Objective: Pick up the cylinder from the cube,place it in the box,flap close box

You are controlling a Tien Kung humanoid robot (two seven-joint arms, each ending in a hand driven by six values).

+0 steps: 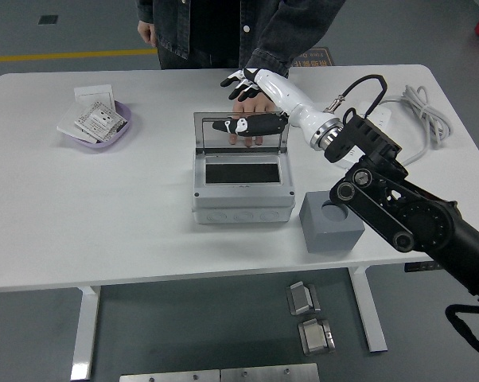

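Observation:
The grey box [243, 195] stands mid-table with its clear lid [241, 135] raised upright at the back. Its inside [243, 173] is dark, and I cannot make out the cylinder there or anywhere else. To the box's right sits the grey cube [331, 223], whose round hole on top looks empty. My right hand [243, 99] hovers at the lid's top edge, fingers spread and holding nothing, the black thumb [246, 125] lying along the lid's rim. Just behind the lid, a person's hand [249, 107] rests on the table.
A purple dish [122, 131] with white packets sits at the far left. A white power strip [368, 119] and its cable [418, 107] lie at the far right. The person stands at the far edge.

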